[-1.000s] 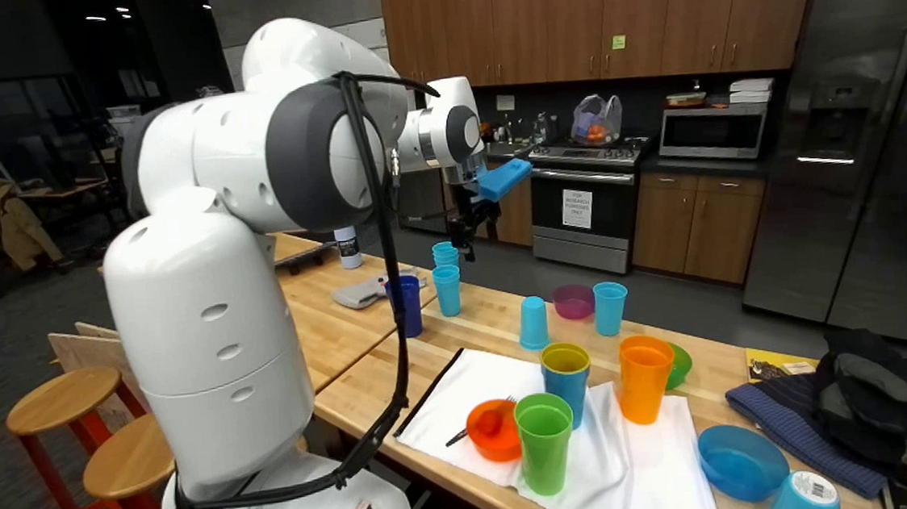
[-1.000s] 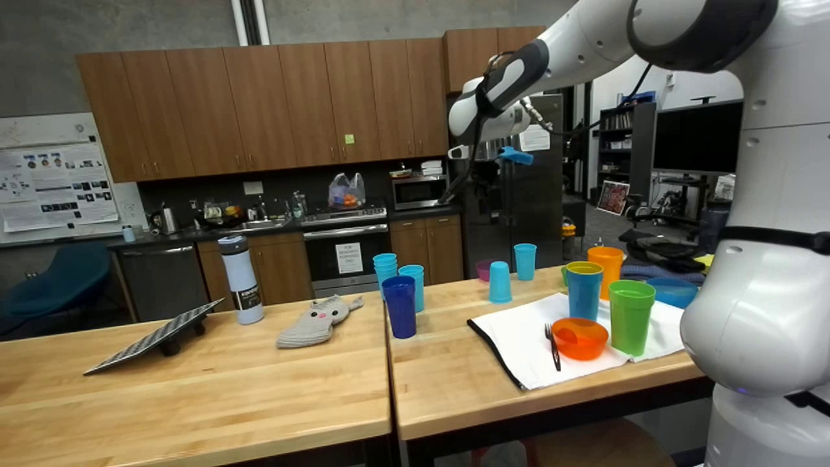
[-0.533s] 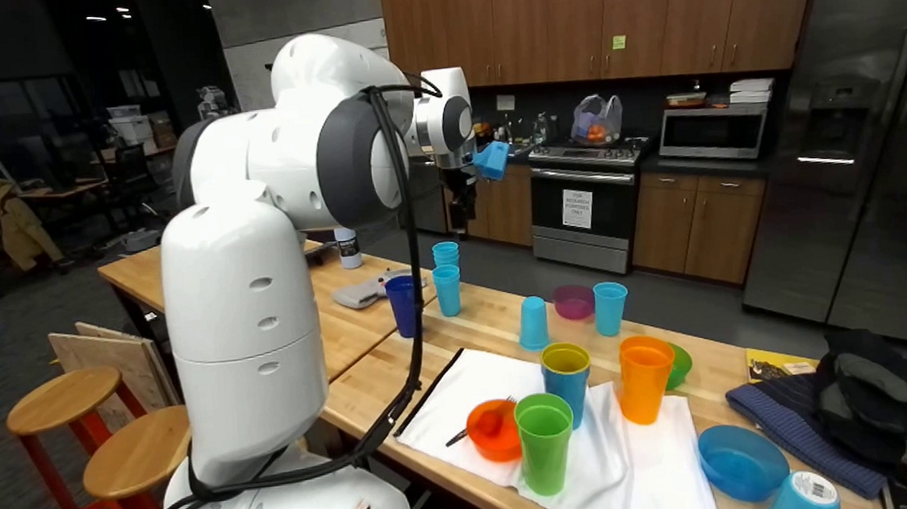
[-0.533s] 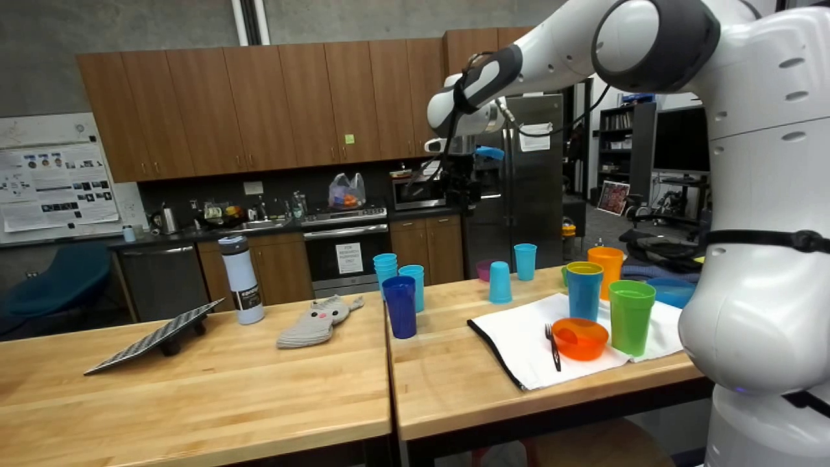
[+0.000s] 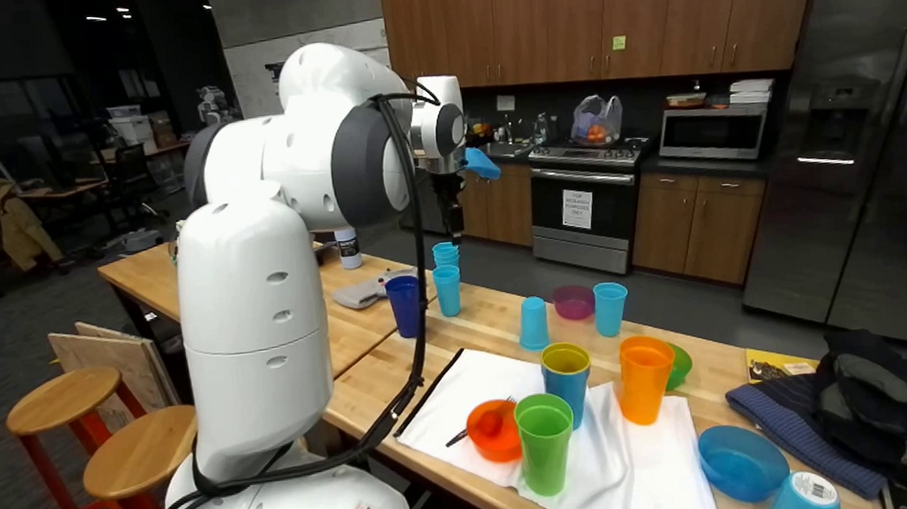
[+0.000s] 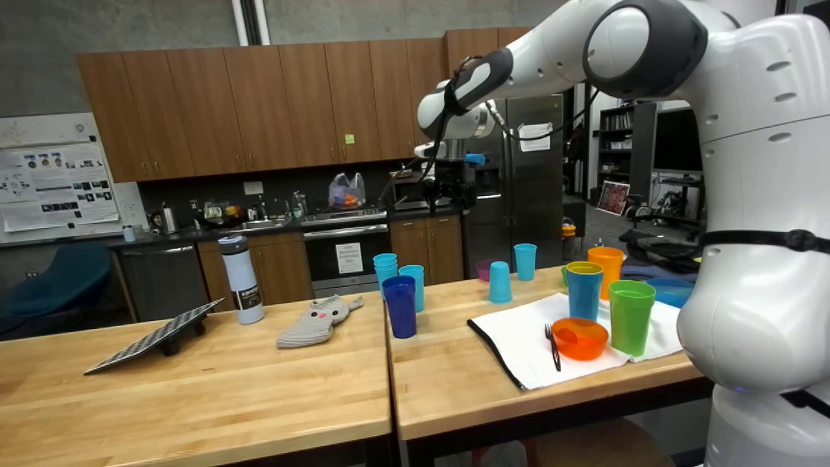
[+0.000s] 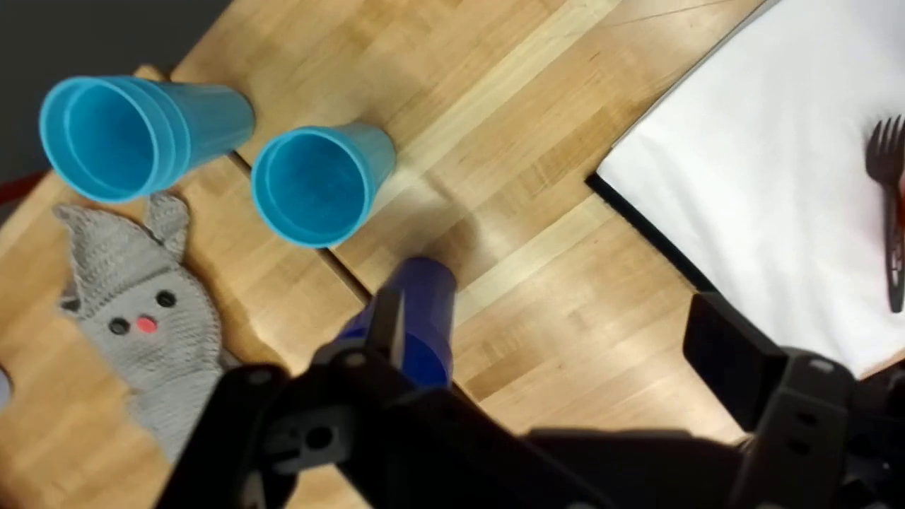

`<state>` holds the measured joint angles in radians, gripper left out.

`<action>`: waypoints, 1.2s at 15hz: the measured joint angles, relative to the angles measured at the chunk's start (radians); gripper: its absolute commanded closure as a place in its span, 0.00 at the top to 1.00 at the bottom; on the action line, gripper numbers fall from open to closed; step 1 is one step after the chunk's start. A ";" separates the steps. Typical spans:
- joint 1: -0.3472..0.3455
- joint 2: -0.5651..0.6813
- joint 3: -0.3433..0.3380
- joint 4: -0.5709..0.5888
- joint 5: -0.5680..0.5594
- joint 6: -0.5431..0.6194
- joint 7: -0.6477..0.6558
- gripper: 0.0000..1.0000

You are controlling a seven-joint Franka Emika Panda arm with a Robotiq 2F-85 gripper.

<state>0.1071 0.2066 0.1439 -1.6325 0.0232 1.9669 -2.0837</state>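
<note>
My gripper [image 7: 558, 339] hangs above the wooden table with its jaws wide apart and nothing between them. In an exterior view the gripper [image 5: 453, 218] points down. In the wrist view the left finger [image 7: 385, 318] overlaps a dark blue cup [image 7: 431, 297], which stands on the table well below. Beyond it are a light blue cup [image 7: 378, 152] and a stack of light blue cups [image 7: 212, 116], all upright. A grey knitted toy [image 7: 155, 339] lies left of the cups. The right finger [image 7: 735, 360] overlaps the edge of a white cloth [image 7: 763, 155].
On the cloth are a dark fork [image 6: 554, 347], an orange bowl [image 6: 580, 340], a green cup [image 6: 632, 318] and a blue cup with yellow inside [image 6: 585, 292]. An upside-down light blue cup [image 5: 533, 325], a purple bowl [image 5: 574, 302] and an orange cup [image 5: 646, 381] stand nearby.
In both exterior views my gripper has shifted to the left, and the wrist has turned with its blue piece. The arm's upper links have swung too. Cups, bowls and cloth stay put.
</note>
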 measured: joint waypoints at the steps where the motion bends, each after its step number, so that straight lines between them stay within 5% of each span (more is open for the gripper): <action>1: 0.000 0.003 0.004 0.000 -0.001 -0.022 -0.048 1.00; 7: 0.007 0.046 0.017 0.011 -0.056 -0.096 -0.173 1.00; 18: -0.012 0.161 -0.020 0.089 -0.104 -0.059 0.010 1.00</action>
<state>0.0946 0.3672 0.1243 -1.5435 -0.0804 1.9075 -2.0737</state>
